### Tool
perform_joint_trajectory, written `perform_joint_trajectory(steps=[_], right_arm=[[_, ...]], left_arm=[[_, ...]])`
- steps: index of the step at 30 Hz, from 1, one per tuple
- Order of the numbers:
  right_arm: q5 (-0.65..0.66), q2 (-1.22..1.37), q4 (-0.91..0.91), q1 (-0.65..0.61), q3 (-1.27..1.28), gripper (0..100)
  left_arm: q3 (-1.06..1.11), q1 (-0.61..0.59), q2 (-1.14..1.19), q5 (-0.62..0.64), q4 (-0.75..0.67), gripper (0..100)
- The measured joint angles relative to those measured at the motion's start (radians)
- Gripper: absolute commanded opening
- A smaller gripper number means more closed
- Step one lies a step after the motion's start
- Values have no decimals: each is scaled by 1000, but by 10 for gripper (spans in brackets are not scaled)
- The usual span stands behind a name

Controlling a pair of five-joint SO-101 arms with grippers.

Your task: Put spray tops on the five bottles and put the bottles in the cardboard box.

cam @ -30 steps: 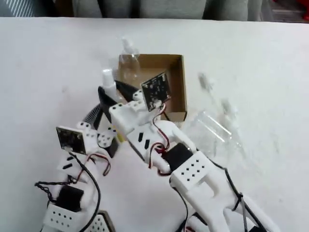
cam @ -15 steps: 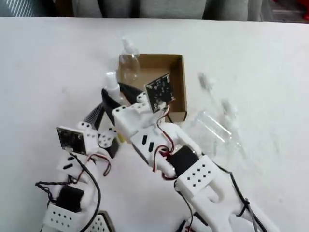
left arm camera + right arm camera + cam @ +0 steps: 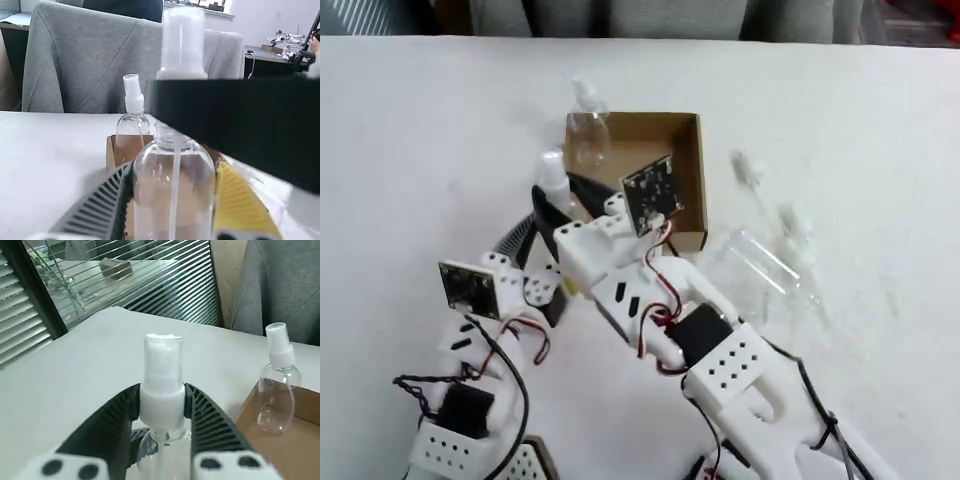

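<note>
**Held bottle nudges right, toward the box**

Left gripper (image 3: 175, 212) clamps the clear bottle (image 3: 172, 170) upright, just left of the cardboard box (image 3: 686, 160). Right gripper (image 3: 161, 402) pinches its white spray top (image 3: 162, 365). A capped bottle (image 3: 586, 140) stands in the box's far-left corner, with bare floor to its right. Farther right, loose bottles (image 3: 770, 268) lie on the table (image 3: 420, 120).

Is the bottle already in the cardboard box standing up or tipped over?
Upright: the bottle stands in a corner of the cardboard box, its spray top pointing straight up.
</note>
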Motion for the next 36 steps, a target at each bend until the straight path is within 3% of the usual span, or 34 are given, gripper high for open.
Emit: perform_joint_trajectory(steps=[3, 7, 14, 21, 29, 32, 36], right_arm=[[0, 2, 2, -28, 3, 238], [32, 2, 9, -52, 3, 242], [55, 2, 236, -63, -178, 243], [55, 0, 373, 31, -339, 240], [55, 0, 482, 152, -348, 239], [55, -17, 563, 155, -348, 186], [55, -74, 694, 161, -348, 16]], left_arm=[[0, -2, 0, 0, 0, 20], [0, -2, 0, 0, 0, 20], [0, -2, 0, 0, 14, 20], [0, -2, 0, 0, 17, 20], [0, -2, 0, 0, 17, 20], [0, -2, 0, 0, 17, 20], [0, -2, 0, 0, 17, 20]])
